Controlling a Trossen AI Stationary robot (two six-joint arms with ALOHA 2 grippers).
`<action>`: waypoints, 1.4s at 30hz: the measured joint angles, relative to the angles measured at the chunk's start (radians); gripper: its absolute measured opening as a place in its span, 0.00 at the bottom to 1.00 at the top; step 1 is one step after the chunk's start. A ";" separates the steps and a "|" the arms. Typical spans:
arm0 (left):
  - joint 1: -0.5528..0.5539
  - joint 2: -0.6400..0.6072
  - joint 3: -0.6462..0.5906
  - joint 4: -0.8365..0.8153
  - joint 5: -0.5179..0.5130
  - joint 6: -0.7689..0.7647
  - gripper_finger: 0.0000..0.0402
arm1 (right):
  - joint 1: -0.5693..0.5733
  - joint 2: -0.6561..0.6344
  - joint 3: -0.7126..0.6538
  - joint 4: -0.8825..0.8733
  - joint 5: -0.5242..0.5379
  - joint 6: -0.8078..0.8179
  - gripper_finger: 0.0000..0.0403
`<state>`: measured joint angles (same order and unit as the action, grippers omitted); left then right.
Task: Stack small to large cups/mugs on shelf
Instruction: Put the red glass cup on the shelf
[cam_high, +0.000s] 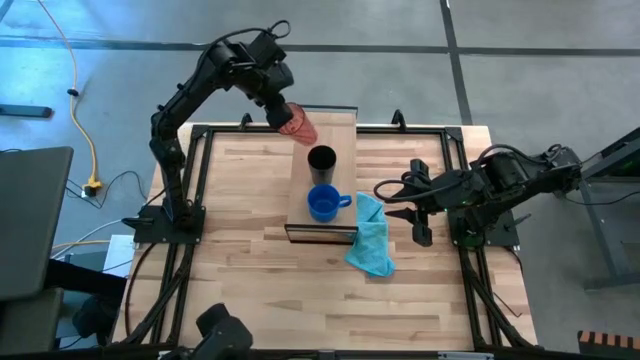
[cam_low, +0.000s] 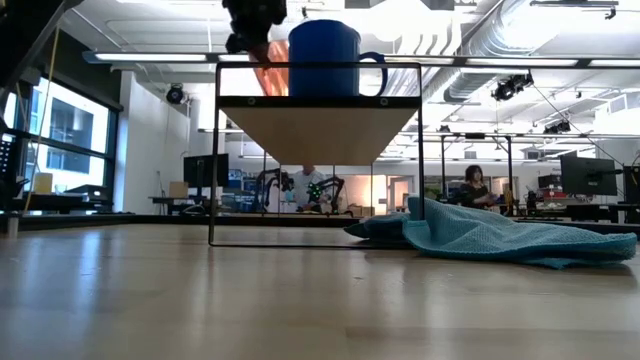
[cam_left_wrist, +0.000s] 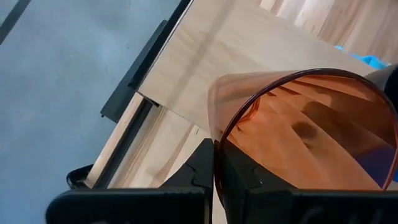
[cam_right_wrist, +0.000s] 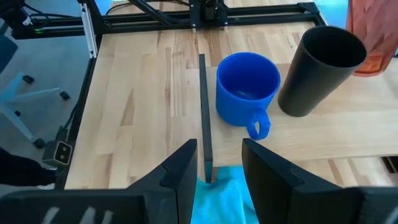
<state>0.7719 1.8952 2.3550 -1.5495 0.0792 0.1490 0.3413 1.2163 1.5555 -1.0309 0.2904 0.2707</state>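
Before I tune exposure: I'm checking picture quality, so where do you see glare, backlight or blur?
Low view: bright ceiling lights and windows backlight the shelf, leaving its underside in shade; the near tabletop is soft. Left wrist view: the tumbler fills much of the frame's right half, tinting what lies behind it orange. High view: evenly lit.

No text, label, brand, number or sign can be read in any view.

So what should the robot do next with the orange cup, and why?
Probably lower the red-orange tumbler onto the bare shelf just beyond the black cup. The left gripper holds it tilted above that end, while the blue mug and black cup already stand in line, small then bigger. The right gripper waits by the cloth.
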 joint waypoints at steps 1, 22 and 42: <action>0.000 -0.006 0.000 0.003 0.002 0.000 0.00 | -0.001 0.000 0.000 0.004 0.002 -0.005 0.29; 0.000 -0.016 0.000 -0.011 0.045 0.001 0.00 | -0.027 0.000 0.000 0.012 0.010 -0.011 0.29; 0.000 0.001 0.001 0.005 0.048 0.014 0.01 | -0.027 0.000 0.000 0.012 0.010 -0.001 0.29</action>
<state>0.7723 1.8961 2.3558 -1.5447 0.1276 0.1631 0.3145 1.2163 1.5555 -1.0191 0.3000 0.2699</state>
